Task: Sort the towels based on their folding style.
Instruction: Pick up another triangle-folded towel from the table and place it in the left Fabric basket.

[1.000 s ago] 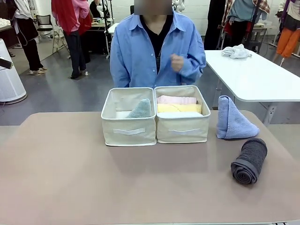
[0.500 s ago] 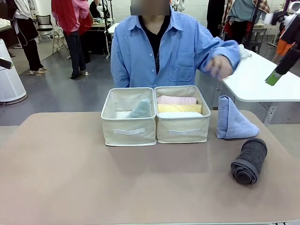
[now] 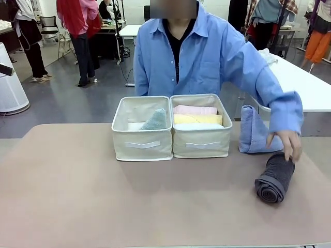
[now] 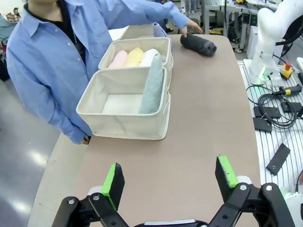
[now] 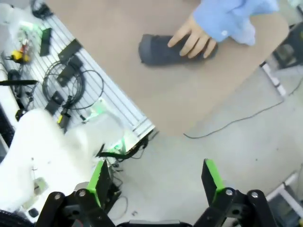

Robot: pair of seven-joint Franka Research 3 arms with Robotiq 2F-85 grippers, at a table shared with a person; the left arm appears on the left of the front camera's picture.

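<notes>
The left gripper (image 4: 169,177) holds its green-padded fingers (image 4: 113,182) spread wide with nothing between them, above the bare brown tabletop (image 4: 199,123). Straight ahead of those fingers sits a beige fabric bin (image 4: 124,128). It holds a grey-green pointed cone-fold towel (image 4: 152,90), set along the wall on the side of the right-hand finger. Touching that bin on its far side is a second beige fabric bin (image 4: 142,42), with a pink rolled towel (image 4: 118,58), a yellow rolled towel (image 4: 135,56) and a white rolled towel (image 4: 150,56) lying side by side. Farthest from the fingers, a light blue cone-fold towel (image 3: 253,132) stands on the table just beside the second bin. A dark grey rolled terry towel (image 4: 199,45) lies near it, with the person's hand (image 4: 191,27) resting on its end. The right gripper (image 5: 155,176) is likewise wide open and empty, above the floor off the table's edge. The dark roll lies well ahead of its fingertips.
</notes>
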